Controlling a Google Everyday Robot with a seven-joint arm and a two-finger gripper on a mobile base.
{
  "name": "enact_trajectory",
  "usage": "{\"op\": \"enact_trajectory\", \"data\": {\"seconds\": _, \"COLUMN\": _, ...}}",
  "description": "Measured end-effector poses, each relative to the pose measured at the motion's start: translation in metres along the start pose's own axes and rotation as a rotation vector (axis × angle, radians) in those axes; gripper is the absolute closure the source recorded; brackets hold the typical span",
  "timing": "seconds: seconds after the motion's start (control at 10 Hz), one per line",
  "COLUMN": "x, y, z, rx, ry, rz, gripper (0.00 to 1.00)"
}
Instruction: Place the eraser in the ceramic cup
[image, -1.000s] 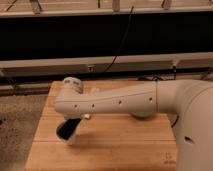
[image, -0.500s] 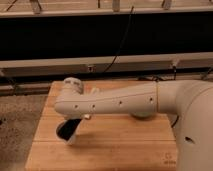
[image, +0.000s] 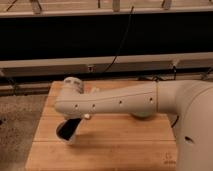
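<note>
**At the tabletop's (image: 120, 147) left edge: gripper (image: 68, 130) up high**

It hangs under the wrist; open or closed, can't tell. Eraser may be in the claw; ceramic cup is partly hidden by the forearm. Probably the placing step, so next up: centering over the ceramic cup.

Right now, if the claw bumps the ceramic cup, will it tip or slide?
The claw hangs over the table's front left, the forearm hiding part of the cup. Only a green part shows, so its stance is unclear; struck high it might tip. On the smooth wood it would likely slide; ceramic is stiff and may chip.
</note>
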Motion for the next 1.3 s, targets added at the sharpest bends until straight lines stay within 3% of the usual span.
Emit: {"op": "enact_trajectory", "data": {"seconds": 1.3, "x": 0.0026, "y": -0.0032, "z": -0.0002, "rx": 0.009, "ry": 0.000, "rz": -0.045, "gripper": 0.93}}
